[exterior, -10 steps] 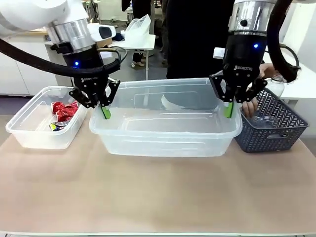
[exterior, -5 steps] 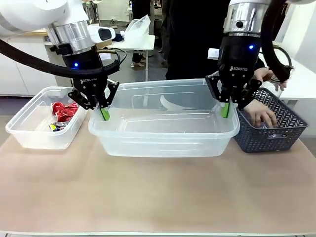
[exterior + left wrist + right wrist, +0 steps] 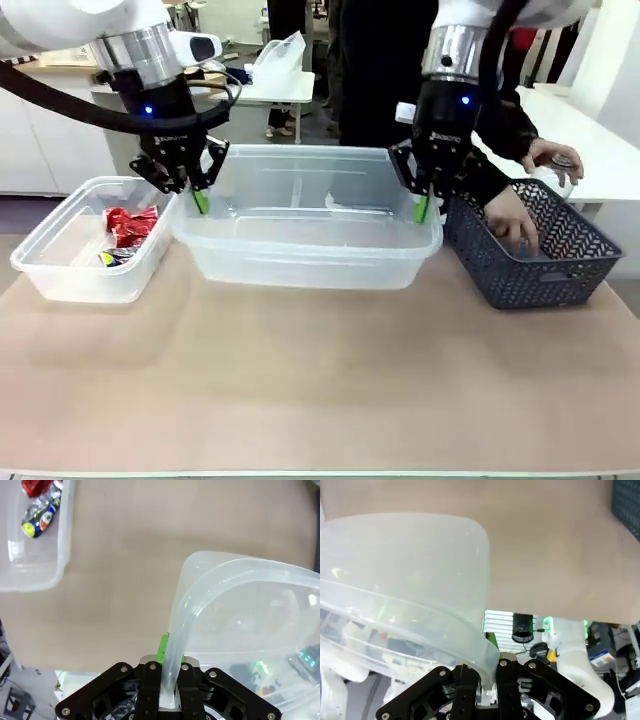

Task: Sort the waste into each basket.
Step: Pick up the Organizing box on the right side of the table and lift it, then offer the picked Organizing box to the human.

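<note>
Tabletop (image 3: 320, 390): flat, matte beige surface.

Large tub (image 3: 300, 262): clear plastic, rectangular, with rounded corners and a thick rolled rim. It sits at the middle of the far edge. Whether its base touches the tabletop cannot be told.

Left hand (image 3: 200, 200): black linkage fingers with green pads, clenched on the rim of the large tub's left end. In the left wrist view the rim runs up between the two fingers.

Right hand (image 3: 422, 210): same build, clenched on the rim of the large tub's right end.

Small tub (image 3: 75, 285): clear plastic with rounded corners, at the far left corner of the tabletop, just beside the large tub.

Red can (image 3: 128, 222): crumpled glossy metal, inside the small tub.

Multicoloured can (image 3: 118, 257): shiny metal, inside the small tub, beside the red can.

Lattice basket (image 3: 520, 280): dark blue-grey plastic with an open diamond mesh and flared walls, at the right edge towards the far corner.

Person's hand (image 3: 510, 228): reaches down into the lattice basket, with a dark sleeve above it.
</note>
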